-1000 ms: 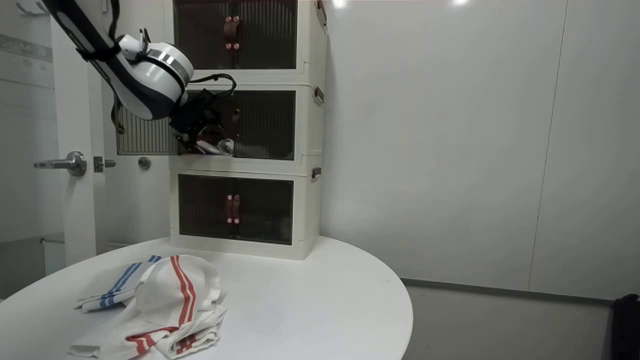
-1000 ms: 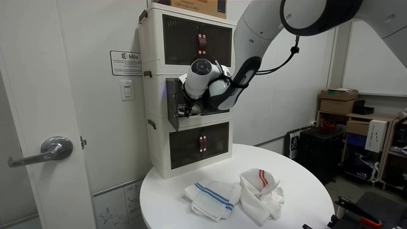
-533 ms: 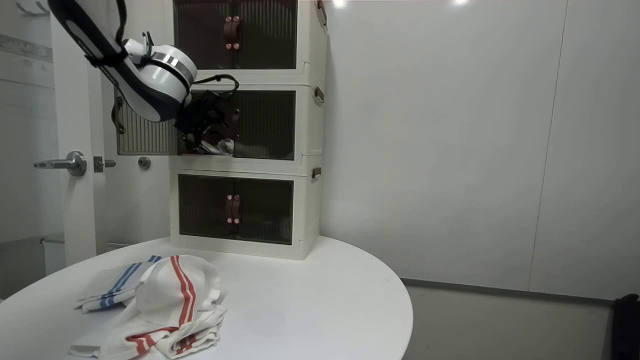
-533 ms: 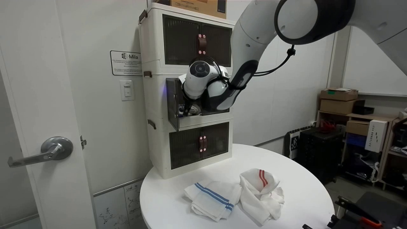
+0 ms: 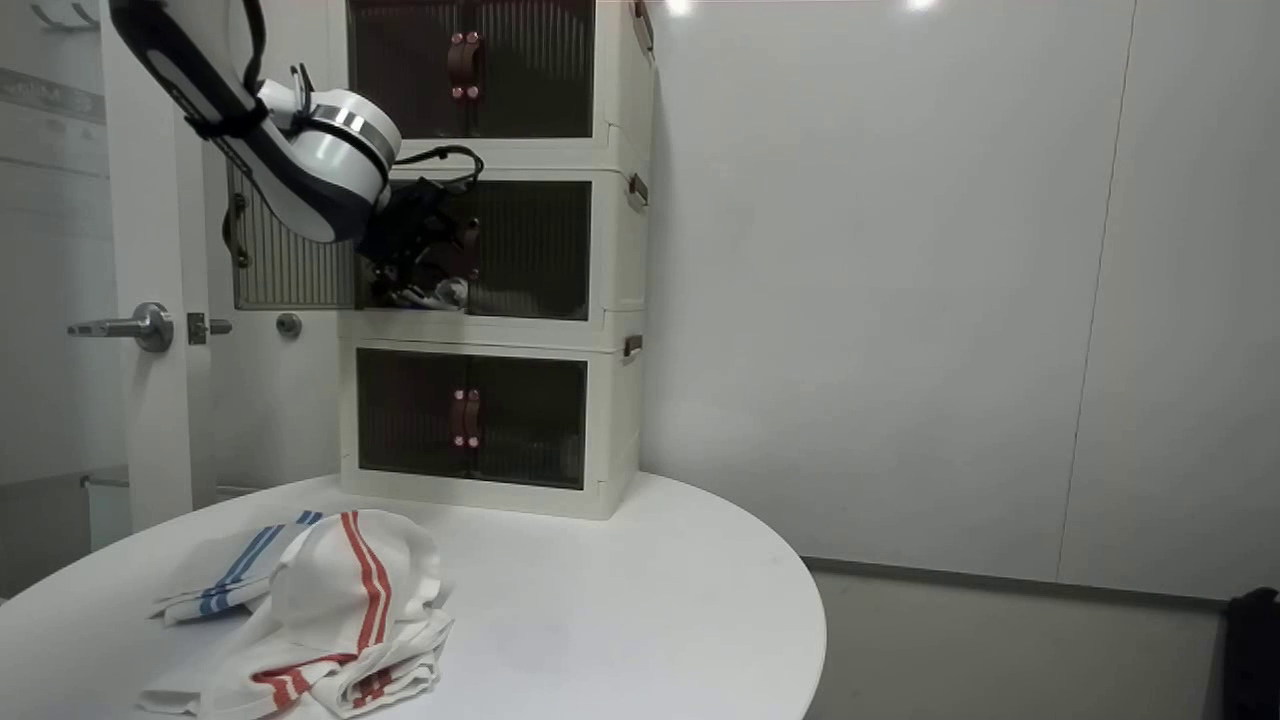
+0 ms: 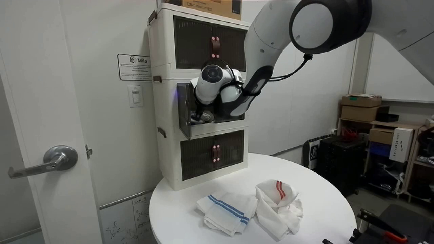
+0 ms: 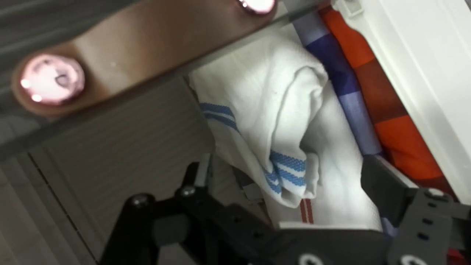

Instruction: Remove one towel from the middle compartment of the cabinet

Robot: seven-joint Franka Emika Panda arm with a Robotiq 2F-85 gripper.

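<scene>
The white cabinet [image 5: 625, 420] [image 6: 166, 101] has its middle compartment's door [image 5: 295, 250] [image 6: 184, 112] swung open. In the wrist view, a crumpled white towel with blue stripes [image 7: 257, 99] lies inside on a white towel with red stripes [image 7: 335, 147]. Blue checked cloth [image 7: 333, 70] and orange checked cloth [image 7: 397, 136] lie beside them. My gripper [image 7: 294, 180] is open, its fingers on either side of the blue-striped towel's folded end. In both exterior views the gripper [image 5: 395, 285] [image 6: 199, 113] reaches into the compartment and its fingertips are mostly hidden; a pale bundle [image 5: 452, 293] [image 6: 207, 117] shows beside it.
A brown strap handle [image 7: 147, 48] on the neighbouring door is close to the wrist camera. The compartment's white bottom front edge borders the towels. On the round table [image 5: 650, 600] lie a folded blue-striped towel [image 6: 227, 210] and a crumpled red-striped towel [image 6: 278, 203].
The arm has moved farther into the compartment, shifting slightly right in an exterior view where the open door is at left. The fingers show less than before. The table towels have not moved.
</scene>
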